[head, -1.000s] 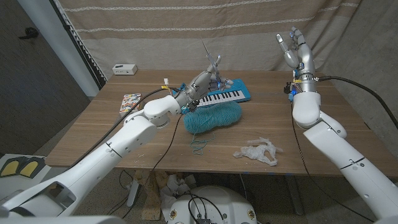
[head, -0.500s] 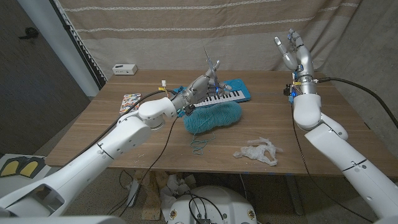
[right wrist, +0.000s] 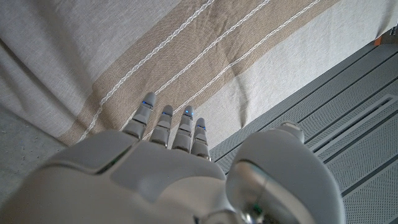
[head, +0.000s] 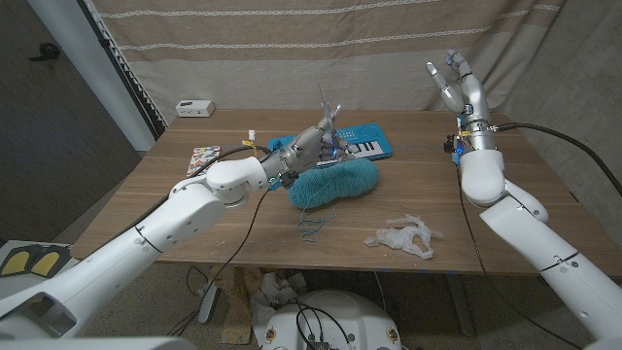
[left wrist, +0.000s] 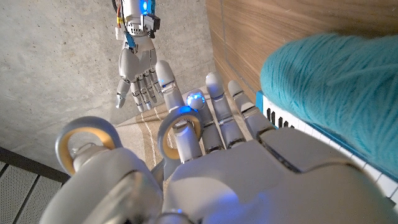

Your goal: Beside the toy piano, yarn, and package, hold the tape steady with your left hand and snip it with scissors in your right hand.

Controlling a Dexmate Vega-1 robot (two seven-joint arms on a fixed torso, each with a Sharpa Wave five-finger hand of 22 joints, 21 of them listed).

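Head camera overlooks the table (head: 194,209); wrist cameras sit close behind each hand.

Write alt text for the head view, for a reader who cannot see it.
The robot's left hand reaches over a heap of teal yarn toward a blue toy piano on a wooden table. Its right hand is raised, fingers spread, holding nothing. A crumpled white package lies near the front edge.

Teal yarn (head: 333,183); blue toy piano (head: 366,143) (white keys); beige striped curtain (head: 292,44).
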